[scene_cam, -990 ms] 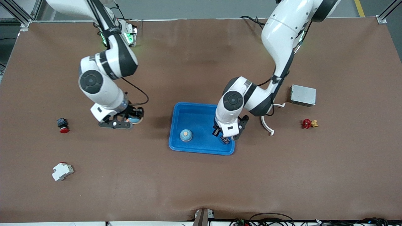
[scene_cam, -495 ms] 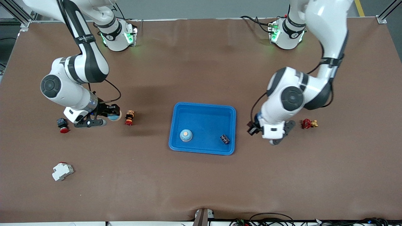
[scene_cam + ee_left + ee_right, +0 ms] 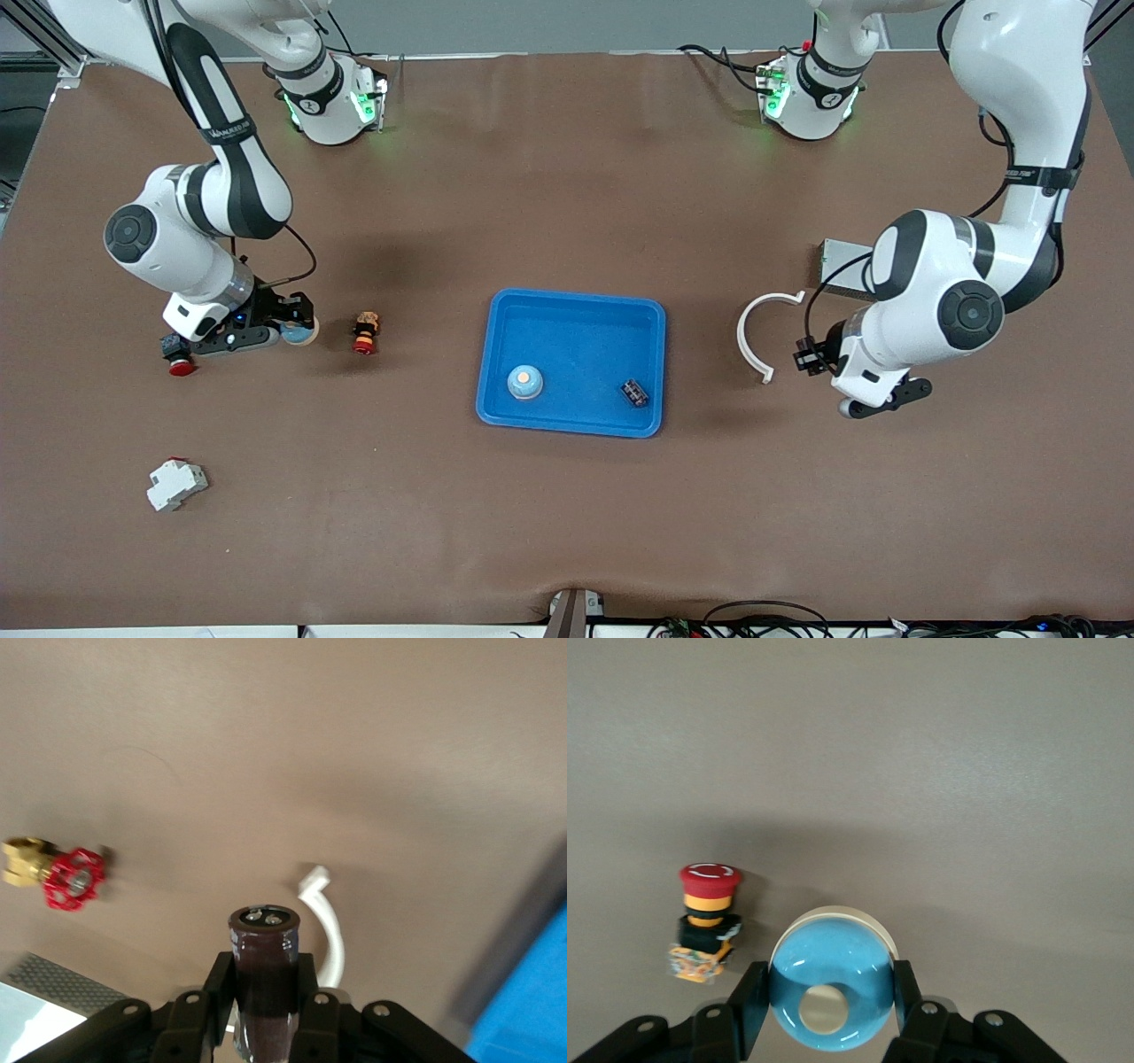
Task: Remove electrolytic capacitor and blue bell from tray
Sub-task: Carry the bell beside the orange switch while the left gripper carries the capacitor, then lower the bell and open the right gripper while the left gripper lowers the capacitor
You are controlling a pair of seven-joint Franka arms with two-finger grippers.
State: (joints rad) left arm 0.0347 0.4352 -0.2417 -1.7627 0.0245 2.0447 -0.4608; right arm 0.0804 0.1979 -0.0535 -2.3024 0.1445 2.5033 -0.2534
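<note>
Both arms are in the carry-out step, each with its load already clear of the bright blue tray (image 3: 574, 306). The left gripper (image 3: 266, 1014) is clamped on an electrolytic capacitor (image 3: 264, 973), a dark brown can standing upright between the fingers with its two terminals showing on top; it hangs over bare table toward the left arm's end, with a white curved plastic piece (image 3: 755, 341) just beside it on the tray's side and a red-handled brass valve (image 3: 64, 877) and a small grey metal box (image 3: 837, 266) also close by. The right gripper (image 3: 831, 1014) is clamped on a blue bell (image 3: 831, 979), its pale button facing the wrist camera; it is low over the table toward the right arm's end, with a red emergency-stop button (image 3: 704, 921) just beside it and a second red push button (image 3: 177, 354) close at the gripper's outer side. The tray itself lies well apart from both grippers, between them, and it holds another blue bell (image 3: 524, 382) and a small dark component (image 3: 634, 392). As I judge it, the next move calls for each arm to lower its part onto open table, clear of the valve, the plastic piece and the buttons, and then part its fingers; the capacitor is tall and narrow, so it may topple when let go.
</note>
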